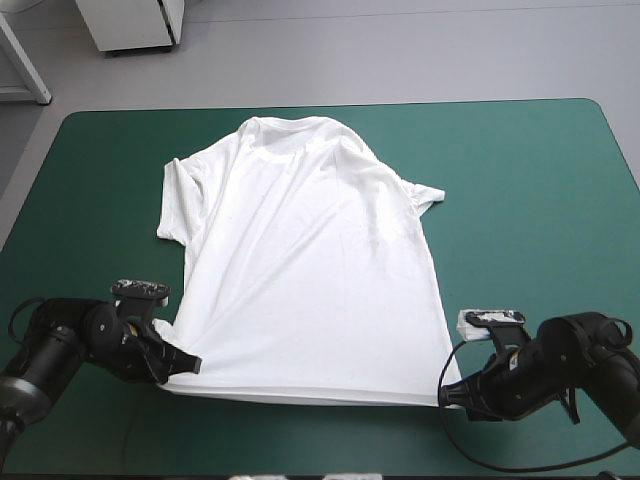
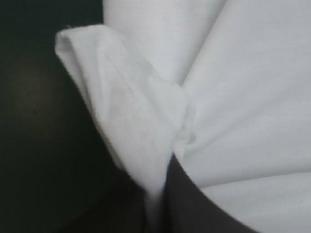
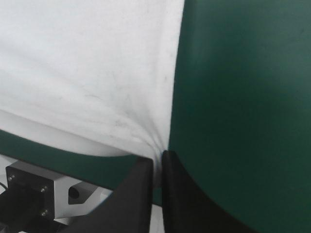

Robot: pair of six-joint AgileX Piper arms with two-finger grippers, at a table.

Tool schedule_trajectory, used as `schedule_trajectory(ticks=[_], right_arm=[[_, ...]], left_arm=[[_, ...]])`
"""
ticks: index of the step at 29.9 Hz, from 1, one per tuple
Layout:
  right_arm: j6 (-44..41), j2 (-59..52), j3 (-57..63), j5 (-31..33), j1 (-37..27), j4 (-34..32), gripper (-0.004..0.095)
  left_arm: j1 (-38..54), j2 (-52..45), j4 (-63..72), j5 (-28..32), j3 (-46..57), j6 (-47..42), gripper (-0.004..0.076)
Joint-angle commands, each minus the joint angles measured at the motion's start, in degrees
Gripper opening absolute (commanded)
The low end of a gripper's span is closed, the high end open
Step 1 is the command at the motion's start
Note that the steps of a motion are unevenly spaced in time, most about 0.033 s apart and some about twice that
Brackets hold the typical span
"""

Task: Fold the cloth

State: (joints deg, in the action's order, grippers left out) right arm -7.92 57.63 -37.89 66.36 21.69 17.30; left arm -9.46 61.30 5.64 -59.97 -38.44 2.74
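Left gripper (image 1: 192, 363) pinches hem corner | right gripper (image 1: 447, 398) likewise | T-shirt (image 1: 310, 270) flat, long axis near-far, collar far

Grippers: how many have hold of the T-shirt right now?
2. The left gripper pinches the T-shirt at its near left hem corner. The right gripper pinches the near right hem corner. Both are all but shut on the fabric.

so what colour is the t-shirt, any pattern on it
Plain white, no print; the T-shirt shows best in the high view.
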Motion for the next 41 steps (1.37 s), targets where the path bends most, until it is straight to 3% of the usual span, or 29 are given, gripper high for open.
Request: schedule_trajectory(ticks=[1, 7, 10, 13, 16, 18, 23, 33, 37, 41], right_arm=[[-1.0, -4.6, -0.1, 1.3, -0.2, 1.2, -0.0017], [-1.6, -7.0, 0.1, 0.2, -0.2, 2.0, 0.0019], [-1.6, -7.0, 0.1, 0.7, -0.2, 2.3, 0.0204], [-1.6, -7.0, 0.0, 1.7, -0.2, 3.9, 0.0523], [-1.6, -7.1, -1.1, 2.1, -0.2, 5.9, 0.0634], [-1.6, -7.2, -3.3, 2.8, -0.2, 5.9, 0.0596], [-1.8, -7.2, -13.5, 5.2, -0.2, 4.6, 0.0467], [-4.2, -7.2, -36.6, 5.2, -0.2, 2.0, 0.0452], [-4.1, -7.2, -41.0, 5.2, -0.2, 0.6, 0.0379], [-4.3, -7.2, -40.6, 5.2, -0.2, 0.5, 0.0374]], left_arm=[[-0.3, -4.3, 0.0, -1.2, 1.5, 0.1, -0.0009], [-0.3, -6.8, 1.5, -1.0, 1.9, 0.0, -0.0005], [-0.3, -7.0, 1.6, -1.6, 1.8, 0.0, 0.0055], [-0.3, -7.0, 2.9, -4.4, 0.9, 0.1, 0.0202], [-0.3, -7.0, 3.6, -7.9, -1.6, 1.4, 0.0367], [-0.3, -7.0, 3.5, -9.5, -4.1, 1.4, 0.0417], [-0.3, -7.3, 3.2, -13.1, -14.5, 1.4, 0.042], [-0.3, -7.4, 2.8, -13.9, -37.4, 0.2, 0.042], [-0.3, -7.4, 2.2, -13.9, -40.9, -0.1, 0.042], [-0.3, -7.3, 0.8, -13.9, -40.9, -0.1, 0.042]])
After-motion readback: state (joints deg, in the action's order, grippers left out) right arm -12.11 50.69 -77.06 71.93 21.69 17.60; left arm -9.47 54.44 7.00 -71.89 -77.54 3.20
